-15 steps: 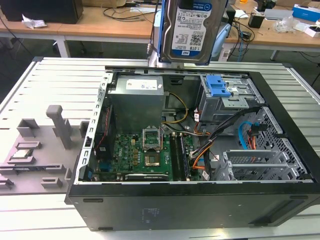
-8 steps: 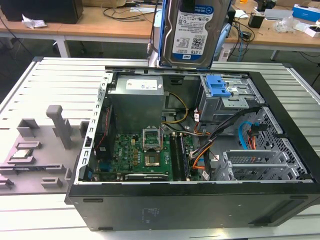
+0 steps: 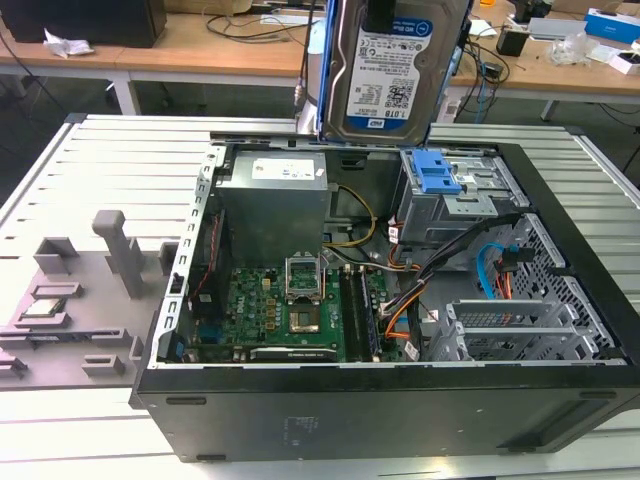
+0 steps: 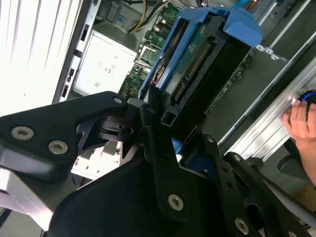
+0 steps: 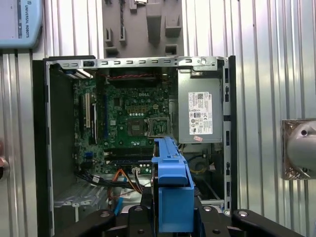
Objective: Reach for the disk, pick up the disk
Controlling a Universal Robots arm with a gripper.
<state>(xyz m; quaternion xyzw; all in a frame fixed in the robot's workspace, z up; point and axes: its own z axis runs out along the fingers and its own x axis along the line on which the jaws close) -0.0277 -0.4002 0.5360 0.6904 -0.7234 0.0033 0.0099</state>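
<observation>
The disk (image 3: pixel 388 75) hangs upright in the air above the back of the open computer case (image 3: pixel 380 400), its white-and-blue label facing the exterior view. Blue bracket strips run along its edges. My gripper (image 4: pixel 170 123) is shut on the disk (image 4: pixel 197 64); black fingers (image 4: pixel 150 106) press on its two flat sides, with the connector edge pointing up toward the gripper. In the first wrist view the disk's blue bracket (image 5: pixel 173 190) stands out between the gripper's (image 5: pixel 173 215) black links, directly above the case interior.
Inside the case lie the motherboard (image 3: pixel 290 310), power supply (image 3: pixel 275 205), orange and black cables (image 3: pixel 400 300) and a grey drive cage with a blue latch (image 3: pixel 440 175). A grey fixture (image 3: pixel 70 290) sits on the slatted table at the exterior view's left. A person's hand (image 4: pixel 302 118) rests beside the case.
</observation>
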